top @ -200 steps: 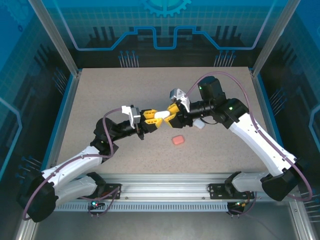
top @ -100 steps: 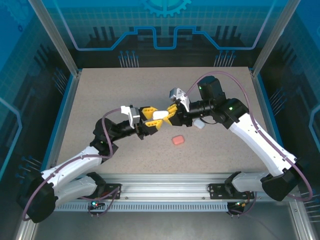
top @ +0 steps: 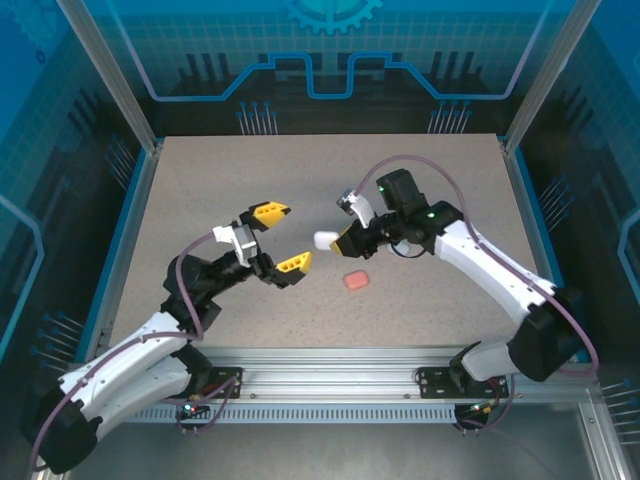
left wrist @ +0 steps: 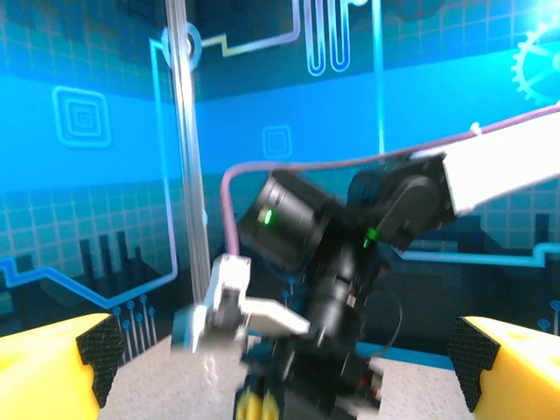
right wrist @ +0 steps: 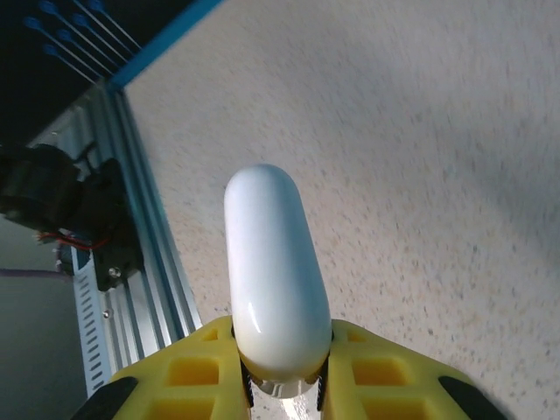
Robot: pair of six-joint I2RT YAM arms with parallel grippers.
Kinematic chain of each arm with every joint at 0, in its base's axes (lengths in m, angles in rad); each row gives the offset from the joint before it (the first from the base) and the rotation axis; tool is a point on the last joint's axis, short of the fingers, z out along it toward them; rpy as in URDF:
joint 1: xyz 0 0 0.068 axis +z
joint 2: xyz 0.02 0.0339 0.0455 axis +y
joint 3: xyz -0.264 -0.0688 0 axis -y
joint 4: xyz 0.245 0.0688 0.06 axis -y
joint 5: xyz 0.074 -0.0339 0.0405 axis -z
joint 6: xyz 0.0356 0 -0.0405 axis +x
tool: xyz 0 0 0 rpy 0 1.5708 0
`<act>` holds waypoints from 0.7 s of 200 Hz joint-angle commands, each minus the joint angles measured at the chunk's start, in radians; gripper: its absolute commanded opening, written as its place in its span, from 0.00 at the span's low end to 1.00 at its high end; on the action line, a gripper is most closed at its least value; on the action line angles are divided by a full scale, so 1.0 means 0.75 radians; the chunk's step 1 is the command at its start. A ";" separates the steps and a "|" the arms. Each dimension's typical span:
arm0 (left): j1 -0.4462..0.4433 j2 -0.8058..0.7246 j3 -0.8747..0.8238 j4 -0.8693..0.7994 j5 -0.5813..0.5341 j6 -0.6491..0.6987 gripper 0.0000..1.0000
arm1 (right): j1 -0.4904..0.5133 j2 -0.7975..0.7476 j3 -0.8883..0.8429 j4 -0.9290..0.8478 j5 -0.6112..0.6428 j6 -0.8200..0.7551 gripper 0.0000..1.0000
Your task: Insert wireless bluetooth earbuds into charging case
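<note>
Right jaws pinch white case by one end; left jaws spread wide, apart from it. Advice: lower level, set it flat on desk beside pink case.

The smooth white oblong plastic case sits between the right gripper's fingers, above the speckled grey bench and right of the left gripper. A small salmon-pink rounded plastic case lies on the bench, nearer the arm bases.
</note>
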 commanded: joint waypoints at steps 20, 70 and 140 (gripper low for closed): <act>-0.008 -0.058 -0.012 -0.065 -0.060 0.069 0.99 | -0.015 0.278 0.016 0.042 -0.035 0.105 0.20; -0.006 -0.056 -0.015 -0.069 -0.065 0.069 0.99 | -0.010 0.563 0.125 0.022 -0.070 0.125 0.20; -0.006 -0.050 -0.015 -0.066 -0.063 0.063 0.99 | -0.014 0.770 0.219 -0.072 -0.036 0.142 0.20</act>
